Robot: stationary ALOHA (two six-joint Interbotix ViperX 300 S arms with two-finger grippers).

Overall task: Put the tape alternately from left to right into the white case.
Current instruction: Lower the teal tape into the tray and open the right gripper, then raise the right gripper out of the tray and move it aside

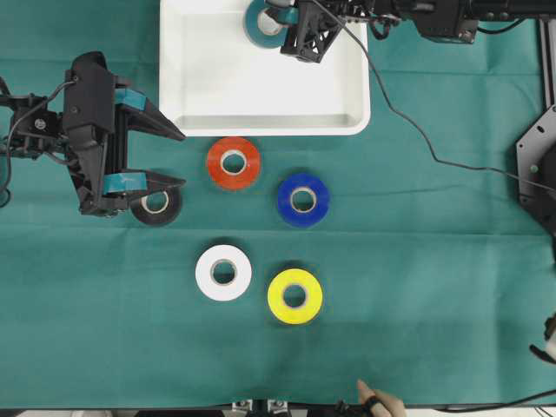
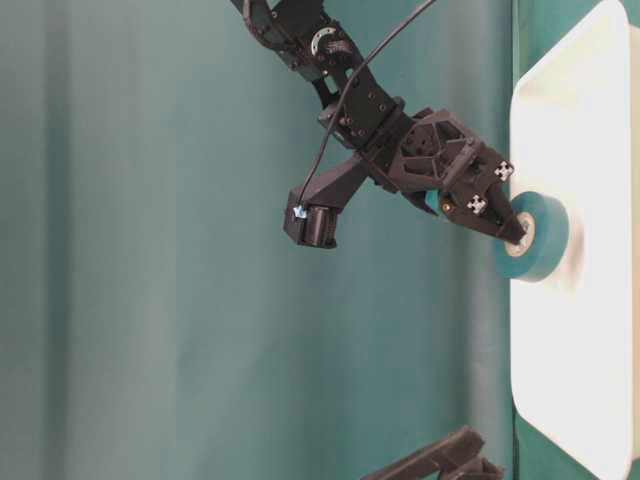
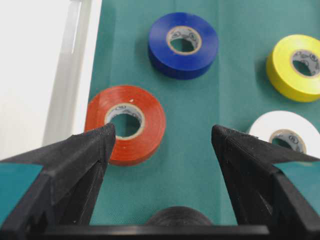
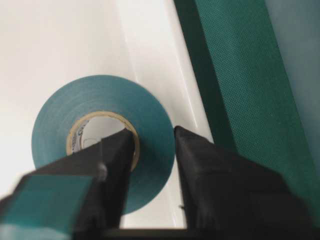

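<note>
One roll, the glossy teal tape roll with the pale cardboard core (image 4: 102, 150), is seen lying in the large shallow white plastic case (image 1: 208, 78), at its far rim, and the delivery of that roll is judged to be the step in hand. Nearest to the right gripper (image 4: 152, 150), the roll's wall is straddled by the two black fingers, one in the core hole and one outside; a thin gap appears on the outer side, so whether the roll is pinched or just freed cannot be told.

Below the case, well apart from that gripper, five rolls are left on the green cloth (image 1: 417, 287): red-orange (image 1: 234, 162), blue (image 1: 303, 200), black (image 1: 156, 207), white (image 1: 223, 273) and yellow (image 1: 294, 296).

The left gripper (image 3: 162, 142) is held spread wide and empty, the black roll right under it, the red-orange roll just ahead by its left finger.

By judgement, the next move calls for the right gripper to be lifted clear, and for a pick by the left one.
</note>
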